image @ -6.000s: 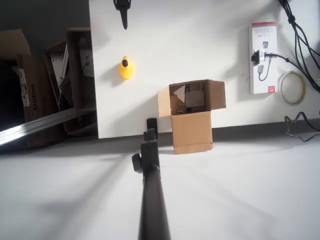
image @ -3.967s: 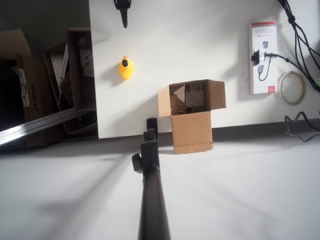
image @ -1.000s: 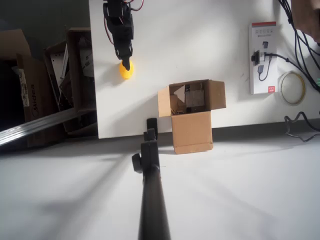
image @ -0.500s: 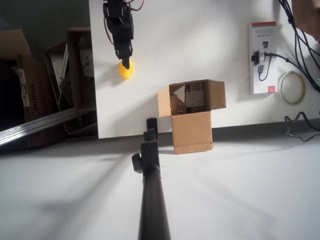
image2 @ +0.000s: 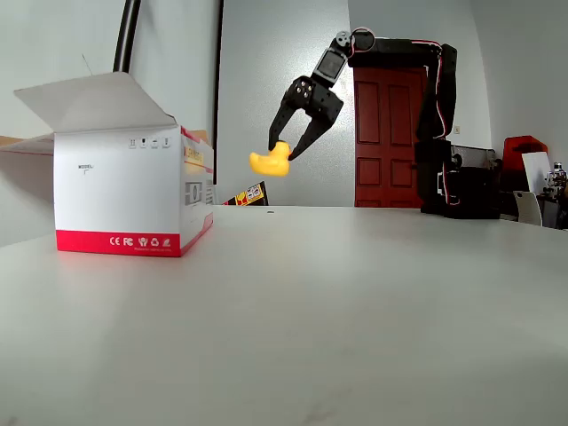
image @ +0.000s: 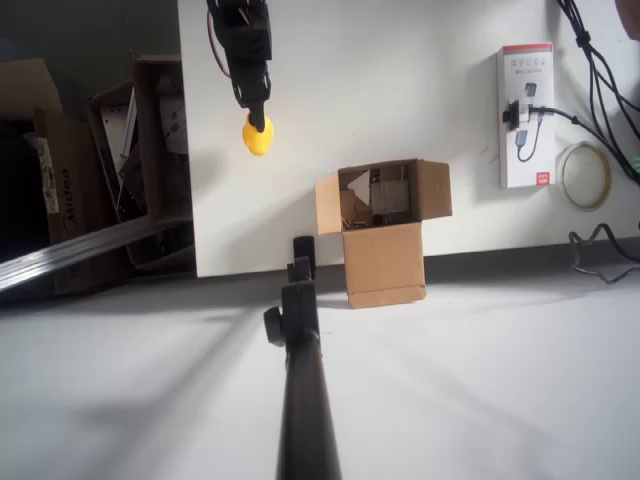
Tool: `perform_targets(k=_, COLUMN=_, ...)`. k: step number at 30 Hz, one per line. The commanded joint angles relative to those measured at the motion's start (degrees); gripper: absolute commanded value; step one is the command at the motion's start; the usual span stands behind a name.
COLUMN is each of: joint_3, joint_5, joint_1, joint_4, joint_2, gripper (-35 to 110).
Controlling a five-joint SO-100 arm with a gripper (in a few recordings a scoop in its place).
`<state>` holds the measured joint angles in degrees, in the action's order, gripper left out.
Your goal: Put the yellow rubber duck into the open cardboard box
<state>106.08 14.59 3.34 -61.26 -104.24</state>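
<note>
Duck [image2: 270,161] | airborne, level, long axis across fixed view | end effector [image2: 286,146] pinching it

Bare table [image: 330,100] between raised hand [image: 258,115] and open cardboard box [image: 385,225].

the gripper [image: 259,120], six seconds ago just a dark tip at the table's 12 o'clock edge in the overhead view, is now down over the yellow rubber duck [image: 258,137] and closed on it. the duck is off the table now, hanging in the air in the fixed view [image2: 271,161].
</note>
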Motion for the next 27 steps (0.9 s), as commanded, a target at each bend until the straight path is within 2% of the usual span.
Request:
perform_targets(k=1, joint_3=-5.19, joint_5=0.26, joint_1=2.99, joint_4=-3.08, joint_2=-4.39, gripper=6)
perform_targets(k=8, joint_3=-15.82, joint_5=0.35, joint_1=12.48, joint_4=-9.84, joint_2=-3.69, gripper=6)
perform_targets(k=13, joint_3=-22.15, joint_5=-0.18, joint_1=17.93, joint_4=-10.55, joint_2=0.18, gripper=5)
perform_targets(k=27, joint_3=-44.3, joint_5=-1.14, joint_1=22.94, joint_4=-10.28, joint_2=22.15, gripper=5)
